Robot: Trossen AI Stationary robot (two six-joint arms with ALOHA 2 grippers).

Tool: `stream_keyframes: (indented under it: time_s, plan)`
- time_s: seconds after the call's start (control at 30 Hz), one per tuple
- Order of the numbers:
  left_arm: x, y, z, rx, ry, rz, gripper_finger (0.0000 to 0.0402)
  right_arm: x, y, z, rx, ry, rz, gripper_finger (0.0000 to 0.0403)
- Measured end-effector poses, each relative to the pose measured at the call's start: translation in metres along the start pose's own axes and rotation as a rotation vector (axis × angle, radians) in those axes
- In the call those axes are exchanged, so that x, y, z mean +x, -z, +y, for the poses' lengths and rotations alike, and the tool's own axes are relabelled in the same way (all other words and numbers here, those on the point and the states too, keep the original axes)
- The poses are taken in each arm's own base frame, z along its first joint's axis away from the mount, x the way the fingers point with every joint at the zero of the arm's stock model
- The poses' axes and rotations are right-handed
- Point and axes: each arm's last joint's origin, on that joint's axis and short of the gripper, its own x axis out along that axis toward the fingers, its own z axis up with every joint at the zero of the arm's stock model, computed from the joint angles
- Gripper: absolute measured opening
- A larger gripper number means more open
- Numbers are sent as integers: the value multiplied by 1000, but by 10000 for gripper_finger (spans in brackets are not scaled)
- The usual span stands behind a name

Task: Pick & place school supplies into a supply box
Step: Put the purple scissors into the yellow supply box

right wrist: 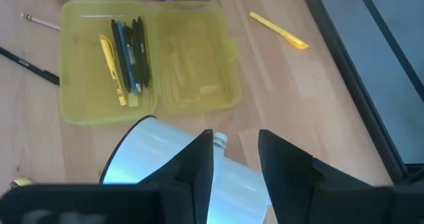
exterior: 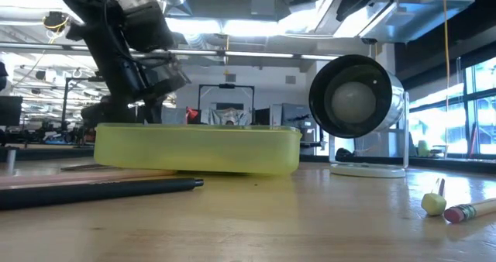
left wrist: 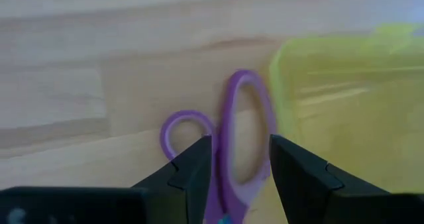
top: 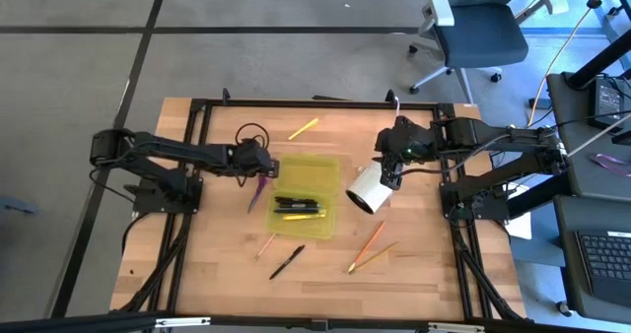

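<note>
Beside the supply box [top: 305, 210], the left gripper [left wrist: 240, 177] was over the purple scissors [left wrist: 240, 144].
Its jaws stood open above the larger handle loop, the scissors flat on the table [top: 414, 264] against the box's wall. Pens [right wrist: 126, 55] lay inside; the right gripper [right wrist: 235, 168], jaws apart, hovered over a white cylinder [top: 370, 186].

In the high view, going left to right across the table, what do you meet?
Left claw over the purple scissors → supply box → white cylinder → right claw.
</note>
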Motion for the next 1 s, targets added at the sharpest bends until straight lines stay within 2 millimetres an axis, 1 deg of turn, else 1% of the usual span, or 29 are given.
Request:
stream_keyframes:
  time_s: [0.2,0.37,0.73,0.83,0.93,1.0]
  plan:
    - [18,7,-3,11,-17,50,143,0,0,0,0,1,-1,124]
    - [27,10,-3,9,-55,45,143,0,0,0,10,1,-1,124]
    - [27,12,6,19,-137,96,143,0,0,0,23,1,0,124]
    - [27,13,8,68,-147,107,142,0,0,0,23,1,0,124]
    - [27,13,9,114,-155,116,133,0,0,0,23,1,0,124]
    - [27,13,9,131,-158,118,119,0,0,0,23,1,0,124]
